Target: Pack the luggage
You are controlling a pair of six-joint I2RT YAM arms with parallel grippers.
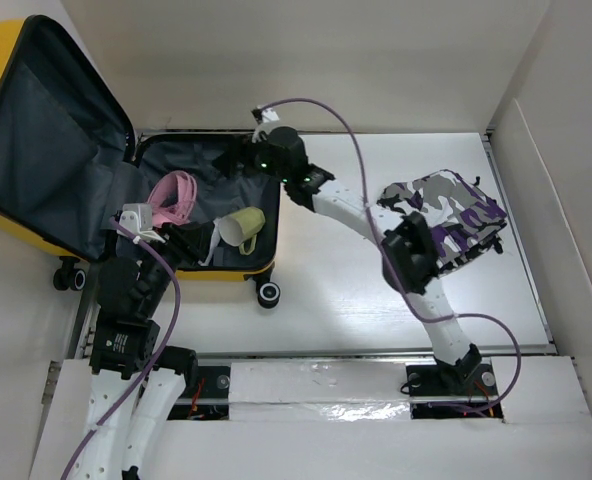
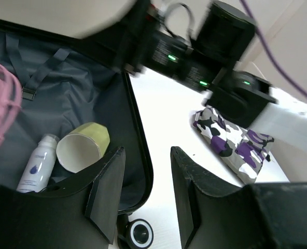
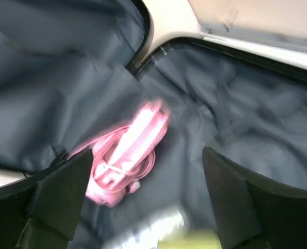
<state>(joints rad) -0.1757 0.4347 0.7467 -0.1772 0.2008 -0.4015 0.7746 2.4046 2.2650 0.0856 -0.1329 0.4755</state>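
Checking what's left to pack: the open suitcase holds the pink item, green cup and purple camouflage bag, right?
No. The purple camouflage bag lies on the table outside the suitcase, as the top view shows. The pink item and green cup are inside.

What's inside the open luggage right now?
On the grey lining of the luggage: a pink coiled item, a yellow-green cup on its side and a white bottle. The left arm covers the near-left corner, so anything there is hidden.
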